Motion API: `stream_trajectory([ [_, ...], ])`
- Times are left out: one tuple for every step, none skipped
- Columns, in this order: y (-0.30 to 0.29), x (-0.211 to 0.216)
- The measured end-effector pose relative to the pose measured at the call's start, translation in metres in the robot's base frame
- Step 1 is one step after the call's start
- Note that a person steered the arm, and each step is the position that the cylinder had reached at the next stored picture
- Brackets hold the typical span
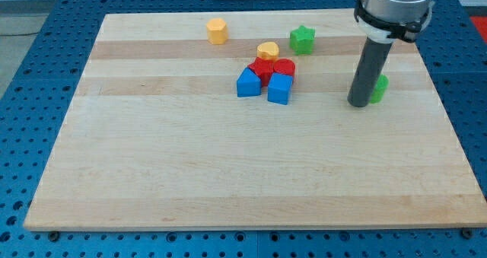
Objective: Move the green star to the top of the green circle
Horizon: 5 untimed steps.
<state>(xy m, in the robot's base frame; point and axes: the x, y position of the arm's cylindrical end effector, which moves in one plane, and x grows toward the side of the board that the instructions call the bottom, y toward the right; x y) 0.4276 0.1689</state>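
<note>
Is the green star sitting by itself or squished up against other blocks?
By itself. The green star has bare wood all around it; the nearest yellow block sits apart, and my tip is far off.

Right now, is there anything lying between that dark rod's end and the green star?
No. In the camera view, only bare wood lies between my tip and the green star. The green circle sits on the tip's other side, partly hidden by the rod.

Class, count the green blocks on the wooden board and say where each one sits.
2. The green star sits near the view's top, right of the yellow blocks. The green circle lies at the view's right, partly hidden behind my tip. No other green shows.
</note>
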Motion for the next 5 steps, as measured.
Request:
stream_trajectory([
  [0.003,-0.005],
  [-0.011,-0.017],
  [-0.022,-0.04],
  [-0.022,-0.073],
  [-0.021,-0.106],
])
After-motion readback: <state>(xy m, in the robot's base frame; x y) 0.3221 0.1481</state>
